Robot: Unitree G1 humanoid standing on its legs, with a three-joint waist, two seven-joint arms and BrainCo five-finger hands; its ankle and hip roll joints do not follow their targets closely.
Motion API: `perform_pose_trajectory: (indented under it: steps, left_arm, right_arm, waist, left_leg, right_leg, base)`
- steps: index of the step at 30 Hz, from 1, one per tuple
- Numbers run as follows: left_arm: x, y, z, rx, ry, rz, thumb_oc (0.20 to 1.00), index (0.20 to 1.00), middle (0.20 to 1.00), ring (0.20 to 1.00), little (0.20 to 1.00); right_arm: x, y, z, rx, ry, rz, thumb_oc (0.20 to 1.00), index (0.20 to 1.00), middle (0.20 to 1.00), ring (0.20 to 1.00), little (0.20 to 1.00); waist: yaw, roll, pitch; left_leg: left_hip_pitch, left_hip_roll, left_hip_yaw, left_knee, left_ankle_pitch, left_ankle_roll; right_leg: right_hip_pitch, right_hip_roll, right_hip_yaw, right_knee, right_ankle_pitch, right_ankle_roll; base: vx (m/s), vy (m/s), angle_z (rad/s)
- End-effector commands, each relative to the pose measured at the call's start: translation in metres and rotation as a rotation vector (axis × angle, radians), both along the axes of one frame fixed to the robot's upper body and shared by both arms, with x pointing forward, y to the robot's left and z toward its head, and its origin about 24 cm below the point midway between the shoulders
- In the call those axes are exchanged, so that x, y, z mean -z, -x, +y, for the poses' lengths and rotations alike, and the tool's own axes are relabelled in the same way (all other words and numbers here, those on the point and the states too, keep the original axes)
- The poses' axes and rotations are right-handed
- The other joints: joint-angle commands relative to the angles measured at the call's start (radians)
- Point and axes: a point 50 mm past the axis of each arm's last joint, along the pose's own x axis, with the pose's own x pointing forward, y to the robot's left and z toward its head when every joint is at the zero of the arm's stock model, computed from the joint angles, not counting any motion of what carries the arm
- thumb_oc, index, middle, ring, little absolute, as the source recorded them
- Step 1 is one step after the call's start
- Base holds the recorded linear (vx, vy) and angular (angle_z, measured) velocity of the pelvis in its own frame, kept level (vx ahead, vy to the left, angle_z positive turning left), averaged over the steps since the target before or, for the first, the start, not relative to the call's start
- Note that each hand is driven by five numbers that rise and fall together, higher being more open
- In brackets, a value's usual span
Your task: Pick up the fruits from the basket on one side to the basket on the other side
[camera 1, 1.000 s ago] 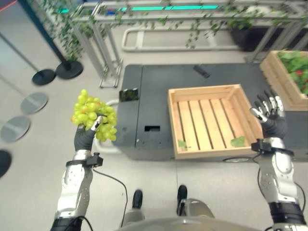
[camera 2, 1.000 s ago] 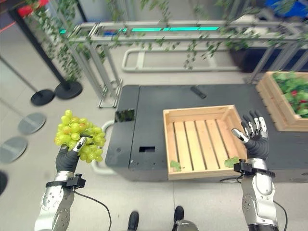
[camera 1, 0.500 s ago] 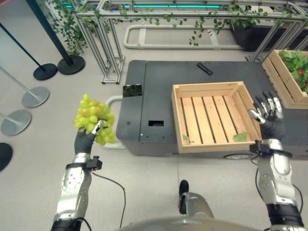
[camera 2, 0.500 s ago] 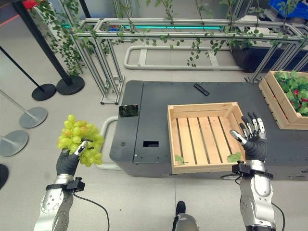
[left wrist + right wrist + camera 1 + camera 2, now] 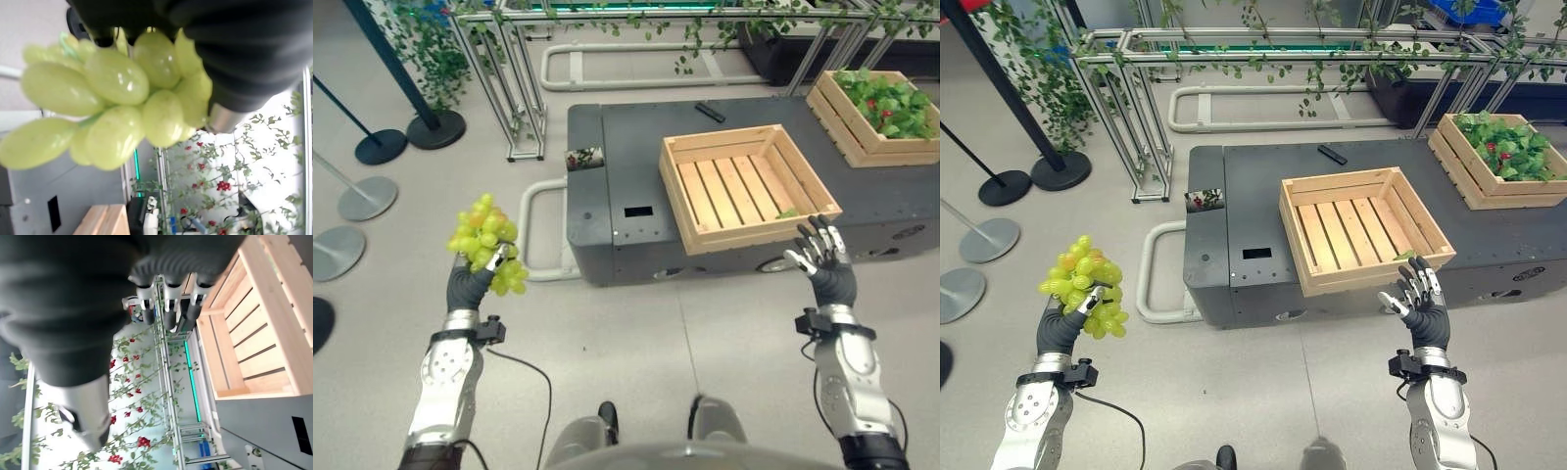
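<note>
Right hand seen from behind dark ribbed cover, fingers apparently straight, holding nothing. Past them, slatted wooden crate on dark grey platform; red-berried foliage beyond.

The grape bunch hides most fingers of the left hand. The second crate is cut by the edge, its red fruits too small to name.
</note>
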Motion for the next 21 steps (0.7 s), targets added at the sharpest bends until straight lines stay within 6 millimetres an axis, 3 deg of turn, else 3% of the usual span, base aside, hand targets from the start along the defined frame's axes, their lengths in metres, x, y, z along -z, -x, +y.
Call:
perform_pose_trajectory:
  steps: [1, 5, 11, 21]
  left_arm:
    - [-0.046, -0.001, -0.003, 0.014, -0.1, -0.238, 0.2, 0.2, 0.2, 0.2, 0.2]
    - [-0.043, -0.001, -0.003, -0.008, -0.075, -0.238, 0.2, 0.2, 0.2, 0.2, 0.2]
    - [-0.037, -0.005, -0.01, 0.002, -0.088, -0.214, 0.2, 0.2, 0.2, 0.2, 0.2]
    - [-0.024, -0.001, -0.012, 0.002, -0.103, -0.154, 0.2, 0.2, 0.2, 0.2, 0.2]
  right_arm:
    - [-0.026, -0.006, -0.002, -0.021, 0.054, -0.125, 1.0, 1.0, 1.0, 1.0, 1.0]
    - [-0.029, -0.007, -0.002, -0.039, 0.051, -0.134, 1.0, 1.0, 1.0, 1.0, 1.0]
    - [-0.03, -0.003, -0.008, -0.03, 0.039, -0.14, 1.0, 1.0, 1.0, 1.0, 1.0]
    - [-0.028, 0.006, -0.016, -0.002, 0.051, -0.133, 1.0, 1.0, 1.0, 1.0, 1.0]
  waist:
    - [-0.03, -0.007, -0.074]
    - [-0.022, -0.013, -0.087]
    - [-0.031, -0.01, -0.092]
    - [-0.028, -0.007, -0.099]
  left_leg:
    - [0.033, -0.013, -0.097, -0.056, -0.04, -0.05]
    - [0.017, 0.012, -0.093, -0.055, -0.026, -0.067]
    - [0.021, 0.06, -0.144, -0.088, 0.027, -0.103]
    - [0.013, 0.091, -0.21, -0.114, 0.086, -0.132]
  right_leg:
    - [-0.015, 0.03, 0.052, -0.122, 0.074, 0.008]
    - [-0.002, 0.049, 0.046, -0.159, 0.066, 0.006]
    - [0.014, 0.1, 0.014, -0.141, 0.006, -0.034]
    - [0.053, 0.139, -0.054, -0.139, -0.031, -0.069]
  base:
    - [-0.03, -0.163, -0.21]
    - [-0.03, -0.185, -0.15]
    - [-0.02, -0.157, 0.09]
    - [-0.03, -0.09, 0.34]
